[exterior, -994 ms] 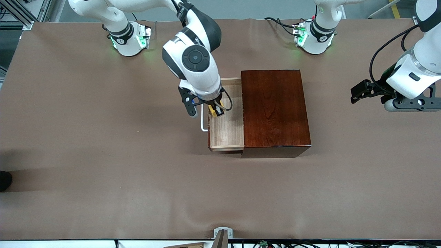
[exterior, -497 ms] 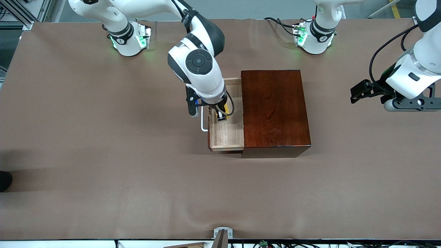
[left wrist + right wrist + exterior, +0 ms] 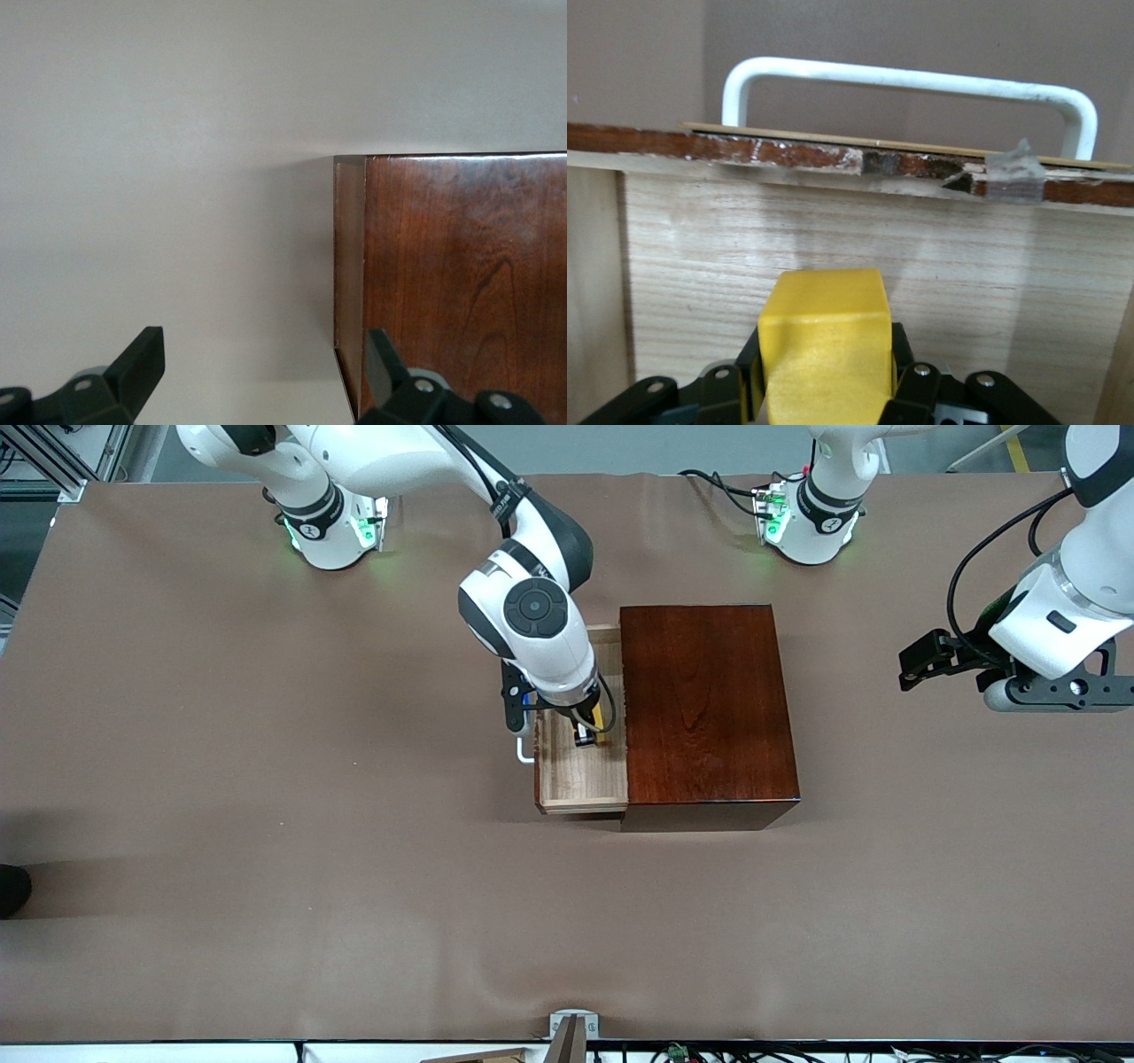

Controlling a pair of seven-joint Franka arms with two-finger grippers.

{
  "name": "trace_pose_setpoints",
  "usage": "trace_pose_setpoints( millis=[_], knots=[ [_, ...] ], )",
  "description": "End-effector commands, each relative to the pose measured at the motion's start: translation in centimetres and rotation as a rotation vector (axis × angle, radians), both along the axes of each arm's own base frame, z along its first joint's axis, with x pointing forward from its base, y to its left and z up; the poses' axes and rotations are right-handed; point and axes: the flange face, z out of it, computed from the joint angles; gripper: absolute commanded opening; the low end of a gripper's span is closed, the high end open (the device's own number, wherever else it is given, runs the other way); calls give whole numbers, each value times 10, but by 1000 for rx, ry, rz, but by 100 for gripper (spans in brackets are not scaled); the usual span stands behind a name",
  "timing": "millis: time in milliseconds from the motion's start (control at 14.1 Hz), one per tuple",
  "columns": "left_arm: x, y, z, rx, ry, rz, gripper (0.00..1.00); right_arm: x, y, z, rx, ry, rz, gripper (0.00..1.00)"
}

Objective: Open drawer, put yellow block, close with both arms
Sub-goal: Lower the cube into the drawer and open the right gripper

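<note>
The light-wood drawer (image 3: 576, 779) stands pulled out of the dark reddish-brown box (image 3: 704, 708), toward the right arm's end of the table. Its white handle (image 3: 524, 751) shows in the right wrist view (image 3: 908, 84) too. My right gripper (image 3: 588, 733) is shut on the yellow block (image 3: 824, 345) and holds it low inside the drawer, over its wooden floor (image 3: 859, 257). In the front view only a yellow sliver of the block (image 3: 599, 717) shows under the wrist. My left gripper (image 3: 921, 664) is open and empty, up in the air over the table at the left arm's end, beside the box (image 3: 461, 274).
The brown table cloth (image 3: 266, 824) spreads all around the box. The two green-lit arm bases (image 3: 341, 522) stand along the table's edge farthest from the front camera. A small metal bracket (image 3: 571, 1032) sits at the nearest edge.
My right gripper has moved with the yellow block toward the box and down into the drawer. The left arm has barely moved.
</note>
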Motion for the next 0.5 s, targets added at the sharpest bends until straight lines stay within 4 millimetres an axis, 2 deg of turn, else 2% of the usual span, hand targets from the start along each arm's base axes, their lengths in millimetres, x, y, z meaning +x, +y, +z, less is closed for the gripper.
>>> trace_pose_setpoints(
  millis=[0, 71, 142, 426],
  knots=[
    [-2, 0, 3, 15, -13, -14, 100, 3, 5, 0, 12, 3, -16, 6],
    [-2, 0, 3, 15, -13, -14, 100, 2, 5, -5, 0, 4, -9, 66],
    [-2, 0, 3, 15, -13, -14, 100, -6, 13, -15, -23, 2, 5, 100],
    [-2, 0, 3, 15, -13, -14, 100, -6, 14, -6, -32, -24, 18, 100]
  ],
)
